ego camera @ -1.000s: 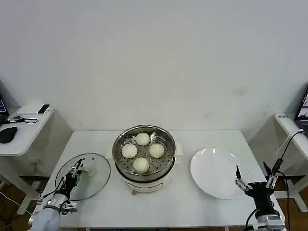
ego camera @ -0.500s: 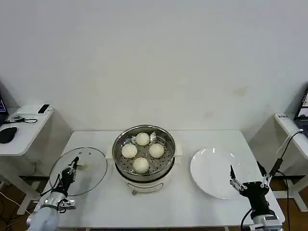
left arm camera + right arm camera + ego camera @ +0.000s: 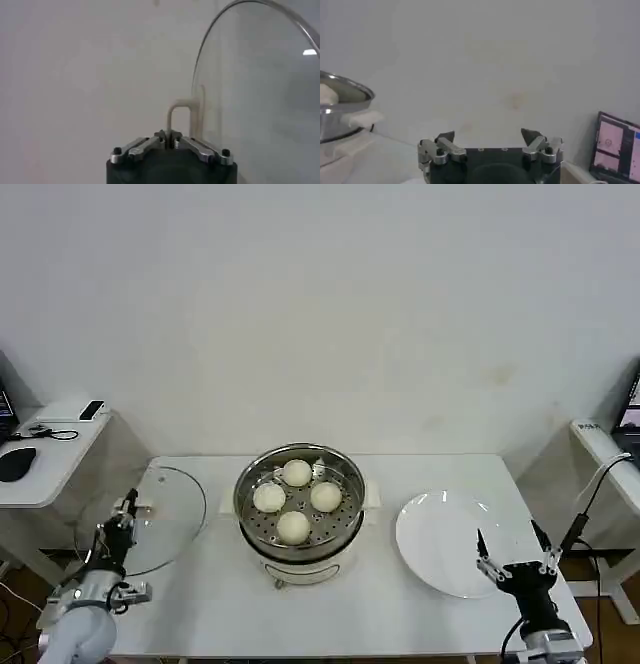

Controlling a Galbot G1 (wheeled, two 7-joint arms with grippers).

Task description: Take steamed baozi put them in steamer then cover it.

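Left pincer (image 3: 128, 506), at nine o'clock of the steamer (image 3: 300, 502), clenched on the cover (image 3: 150, 514) handle. Four steamed baozi (image 3: 293, 526) inside. Right pincer (image 3: 514, 558) released, at four o'clock.

A plain off-white painted wall (image 3: 330, 304) fills the back of the room, evenly lit, with a few faint smudges toward its right; a white rectangular tabletop (image 3: 200, 604) stands in front of it; to the left sits a smaller white side desk (image 3: 45, 459) carrying a black computer mouse (image 3: 15, 464), a small black-and-white device (image 3: 92, 410) and a thin cable; below it, dark brown floor (image 3: 20, 584) shows between white legs; at the far right, another white desk edge (image 3: 605, 449) bears a lit screen (image 3: 615, 147).
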